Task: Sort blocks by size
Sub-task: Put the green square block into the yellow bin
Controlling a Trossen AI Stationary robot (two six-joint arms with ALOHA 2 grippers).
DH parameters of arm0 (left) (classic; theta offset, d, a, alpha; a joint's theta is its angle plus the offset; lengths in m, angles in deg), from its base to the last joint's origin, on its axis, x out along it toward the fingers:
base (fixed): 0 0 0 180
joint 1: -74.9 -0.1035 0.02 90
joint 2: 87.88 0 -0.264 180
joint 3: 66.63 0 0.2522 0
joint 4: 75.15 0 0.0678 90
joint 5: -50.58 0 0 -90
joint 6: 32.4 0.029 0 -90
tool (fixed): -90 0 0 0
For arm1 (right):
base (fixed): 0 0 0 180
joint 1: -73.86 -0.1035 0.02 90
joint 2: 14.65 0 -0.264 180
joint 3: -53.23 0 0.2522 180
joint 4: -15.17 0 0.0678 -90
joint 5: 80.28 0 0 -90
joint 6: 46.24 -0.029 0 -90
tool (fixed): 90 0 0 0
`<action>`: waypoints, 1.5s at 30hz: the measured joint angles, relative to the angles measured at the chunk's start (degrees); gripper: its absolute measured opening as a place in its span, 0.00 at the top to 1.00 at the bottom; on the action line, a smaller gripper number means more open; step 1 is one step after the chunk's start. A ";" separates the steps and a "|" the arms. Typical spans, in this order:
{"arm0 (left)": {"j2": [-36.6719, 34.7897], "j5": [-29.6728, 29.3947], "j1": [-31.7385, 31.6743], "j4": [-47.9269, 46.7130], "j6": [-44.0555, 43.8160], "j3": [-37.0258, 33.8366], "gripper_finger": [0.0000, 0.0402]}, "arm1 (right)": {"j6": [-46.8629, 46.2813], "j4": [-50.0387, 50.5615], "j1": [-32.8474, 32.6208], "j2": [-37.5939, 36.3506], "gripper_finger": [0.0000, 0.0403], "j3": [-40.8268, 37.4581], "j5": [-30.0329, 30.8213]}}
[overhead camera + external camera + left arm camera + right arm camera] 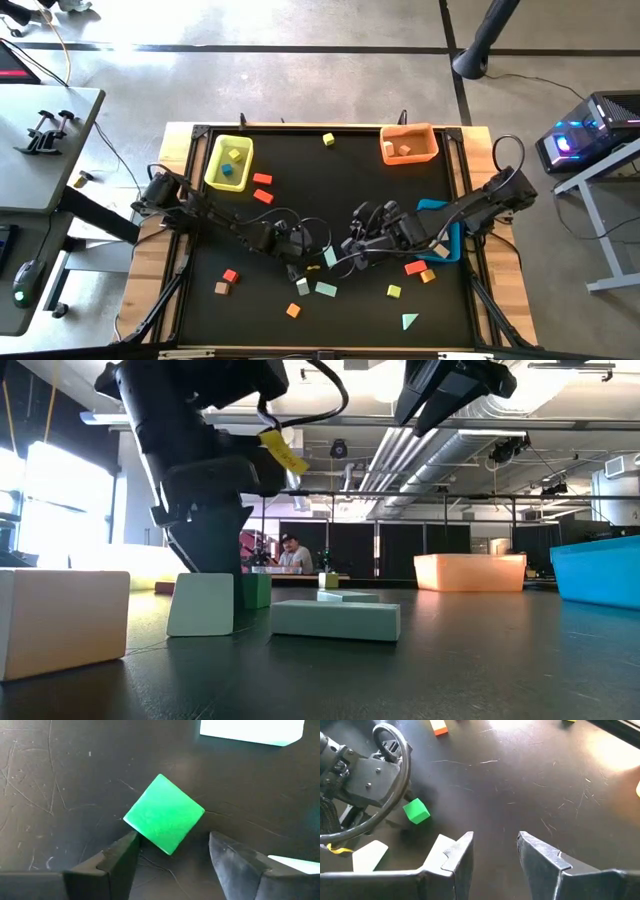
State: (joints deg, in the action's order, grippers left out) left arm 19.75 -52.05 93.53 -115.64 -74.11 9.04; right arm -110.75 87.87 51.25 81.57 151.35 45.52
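left claw [172, 855] hangs low over the counter [340, 190] with its fingers spread wide, the green cube [164, 814] sitting corner-on just ahead of the tips and a mint block [250, 731] beyond it. right claw [495, 851] hovers close by, also parted and holding nothing, with more blocks scattered around and the blue bin [447, 225] under its arm.

Bright green cube [164, 815] on scuffed black table [60, 780], between dark grey fingers [120, 857] of left gripper [172, 857]. Yellow bin [228, 163], orange bin [408, 146], blue bin [447, 228]. Elsewhere mint bar [335, 619], tan block [62, 622], red piece [415, 267].
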 joint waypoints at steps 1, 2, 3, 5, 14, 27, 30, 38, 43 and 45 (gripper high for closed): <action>0.00 0.06 -0.01 0.01 -0.02 -0.01 0.46 | 0.02 -0.02 0.00 0.00 0.64 0.00 0.04; 0.01 0.03 -0.02 0.00 -0.03 -0.02 0.48 | 0.08 -0.02 0.00 0.00 0.64 0.00 0.04; 0.04 -0.16 0.01 0.10 -0.02 -0.03 0.50 | 0.11 -0.02 0.00 0.00 0.64 0.00 0.04; 0.07 -0.38 0.02 0.56 -0.03 -0.07 0.53 | 0.25 0.00 0.00 0.00 0.64 0.00 0.08; 0.20 0.10 0.00 1.89 3.97 -0.17 0.57 | 0.04 -0.04 0.11 0.00 0.64 0.00 0.65; -4.83 2.80 -1.27 1.37 4.95 -0.33 0.98 | -2.70 3.18 0.11 -0.28 0.64 0.00 1.09; -8.38 2.02 -1.93 -0.44 7.22 -0.33 0.97 | -2.16 6.74 0.11 -0.55 0.64 0.00 1.20; -11.91 3.15 -2.57 3.43 16.33 -0.22 0.91 | -1.44 12.89 1.42 -0.59 0.64 0.00 1.10; -7.96 5.53 -2.89 7.59 21.29 -0.26 0.70 | 0.52 11.78 2.80 -0.61 0.64 0.00 1.11; -6.21 5.03 -2.99 9.67 22.11 -0.26 0.60 | 0.54 11.39 3.15 -0.61 0.64 0.00 1.11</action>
State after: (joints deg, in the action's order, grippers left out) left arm 13.54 -47.02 90.54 -105.97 -52.00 8.78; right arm -110.20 99.25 54.40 80.96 151.35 46.63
